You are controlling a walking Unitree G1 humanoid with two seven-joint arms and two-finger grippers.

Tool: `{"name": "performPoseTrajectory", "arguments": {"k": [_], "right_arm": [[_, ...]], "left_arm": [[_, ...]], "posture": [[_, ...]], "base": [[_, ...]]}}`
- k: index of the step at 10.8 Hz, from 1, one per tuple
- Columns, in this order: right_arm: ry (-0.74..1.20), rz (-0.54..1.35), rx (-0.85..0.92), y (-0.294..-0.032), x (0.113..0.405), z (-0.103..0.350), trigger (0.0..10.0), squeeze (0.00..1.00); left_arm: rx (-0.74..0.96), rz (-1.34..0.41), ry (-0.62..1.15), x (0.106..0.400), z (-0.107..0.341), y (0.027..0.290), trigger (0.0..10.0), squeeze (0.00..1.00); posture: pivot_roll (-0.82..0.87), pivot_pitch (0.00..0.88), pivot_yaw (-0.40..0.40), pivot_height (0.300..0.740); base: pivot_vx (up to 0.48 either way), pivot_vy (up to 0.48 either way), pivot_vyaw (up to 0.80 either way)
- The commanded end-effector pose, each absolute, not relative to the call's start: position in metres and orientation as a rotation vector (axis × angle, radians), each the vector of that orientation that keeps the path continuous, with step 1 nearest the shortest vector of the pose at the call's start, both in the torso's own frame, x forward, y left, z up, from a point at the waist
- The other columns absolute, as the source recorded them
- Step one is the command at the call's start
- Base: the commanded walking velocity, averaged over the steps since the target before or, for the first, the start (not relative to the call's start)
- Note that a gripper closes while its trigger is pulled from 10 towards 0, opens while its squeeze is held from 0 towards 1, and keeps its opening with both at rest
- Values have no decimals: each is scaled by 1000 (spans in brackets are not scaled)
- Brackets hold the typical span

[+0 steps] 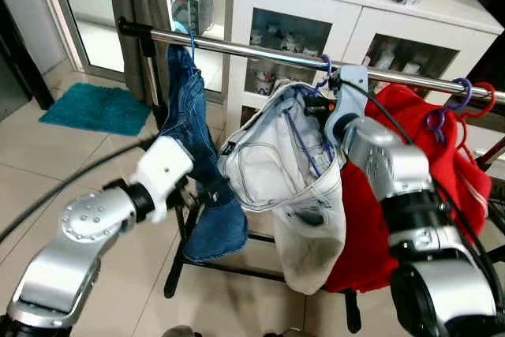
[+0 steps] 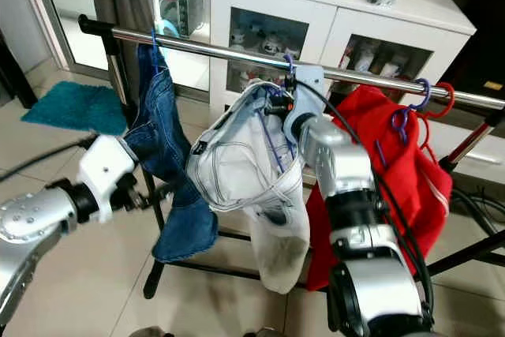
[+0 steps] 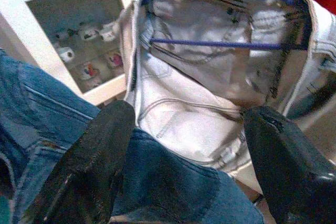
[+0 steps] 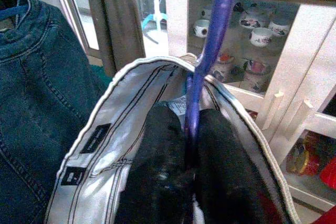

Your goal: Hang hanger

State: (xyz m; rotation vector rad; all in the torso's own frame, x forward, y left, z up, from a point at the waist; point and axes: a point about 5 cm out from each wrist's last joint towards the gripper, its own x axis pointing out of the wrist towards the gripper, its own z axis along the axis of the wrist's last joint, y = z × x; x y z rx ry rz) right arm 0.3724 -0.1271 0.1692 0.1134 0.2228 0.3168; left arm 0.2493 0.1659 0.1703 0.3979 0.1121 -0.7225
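A pair of pale white jeans [image 1: 280,171] hangs on a purple hanger [image 4: 202,66]. Its hook [image 1: 324,64] sits at the metal rail [image 1: 260,51]. My right gripper [image 4: 188,174] is shut on the hanger's neck just under the rail, inside the waistband. My left gripper [image 3: 186,161] is open with its fingers [image 3: 89,166] wide apart. It is low beside the blue jeans [image 1: 197,140], facing the white jeans and holding nothing. The blue jeans hang from a blue hanger at the rail's left end.
A red garment [image 1: 410,171] hangs on the rail's right part, with purple and red hooks [image 1: 461,92]. A white glass-door cabinet [image 1: 355,13] stands behind the rack. On the tiled floor are a teal mat [image 1: 99,108] and the rack's black base [image 1: 237,270].
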Motion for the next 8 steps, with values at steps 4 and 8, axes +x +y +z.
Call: {"name": "performPoseTrajectory", "arguments": {"k": [4,8], "right_arm": [[-38,469,235,-133,348,206,10000,1000],[-122,530,201,-142,307,197,10000,1000]], "left_arm": [[312,-535,71,263,170,174,10000,0],[284,-436,63,266,162,173,10000,0]], "posture": [[10,0,-46,740],[-9,0,-26,740]], "base": [[0,0,0],[0,0,0]]}}
